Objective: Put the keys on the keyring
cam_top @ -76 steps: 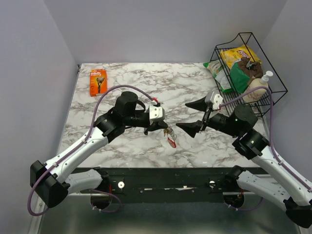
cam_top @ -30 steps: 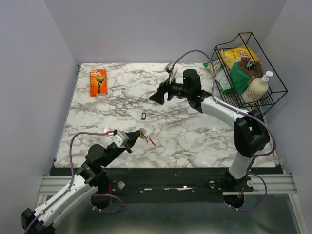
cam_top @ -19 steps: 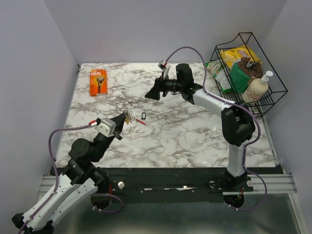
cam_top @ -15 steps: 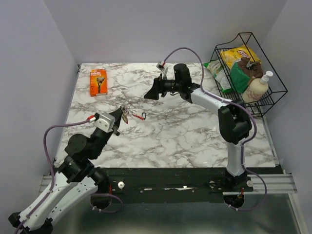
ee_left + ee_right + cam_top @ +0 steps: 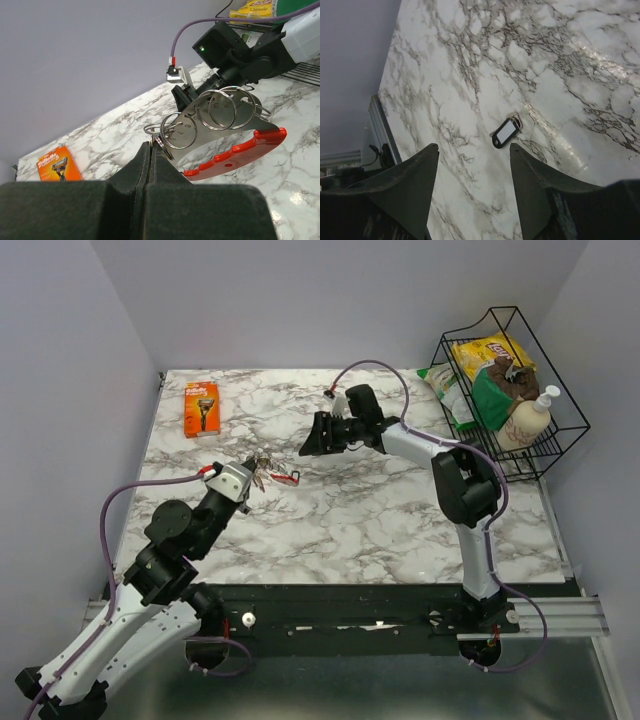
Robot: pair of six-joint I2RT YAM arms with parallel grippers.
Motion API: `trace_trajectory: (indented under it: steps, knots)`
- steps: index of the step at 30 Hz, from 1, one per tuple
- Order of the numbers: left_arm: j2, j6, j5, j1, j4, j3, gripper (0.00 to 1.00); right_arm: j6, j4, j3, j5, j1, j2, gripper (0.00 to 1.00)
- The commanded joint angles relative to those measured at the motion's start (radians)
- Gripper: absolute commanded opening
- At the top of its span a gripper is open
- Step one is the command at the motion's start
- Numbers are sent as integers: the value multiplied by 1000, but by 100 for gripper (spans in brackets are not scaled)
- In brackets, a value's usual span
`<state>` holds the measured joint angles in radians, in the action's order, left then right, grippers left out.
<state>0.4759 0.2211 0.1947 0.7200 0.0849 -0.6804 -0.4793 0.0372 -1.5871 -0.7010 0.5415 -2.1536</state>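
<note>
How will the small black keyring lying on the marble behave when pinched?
The keyring looks tiny and thin, so probably very light and stiff. Lying flat on glossy marble, it may skid away rather than lift between the fingers.

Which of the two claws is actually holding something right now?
The left gripper: it is shut on the keys. The right gripper is open and empty, above the keyring.

The keys [image 5: 220,137] hide their near ends inside the left gripper [image 5: 151,146]; from above, the keyring [image 5: 506,132] near its tip is too small to discern.
</note>
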Motion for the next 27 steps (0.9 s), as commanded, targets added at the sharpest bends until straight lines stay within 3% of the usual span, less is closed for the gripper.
trace_trajectory:
  steps: [1,5,13,27]
  knots:
    - [-10,7,-8,-4,-37,-8,0,-19,148,-70,116,32,-49,67]
    - [-19,3,-34,-5,-45,1,0,-30,197,-93,169,31,-72,65]
    - [-20,-2,-66,-5,-54,8,0,-30,245,-152,186,52,-123,52]
    - [-52,-8,-74,-5,-50,10,0,-44,340,-266,215,83,-216,46]
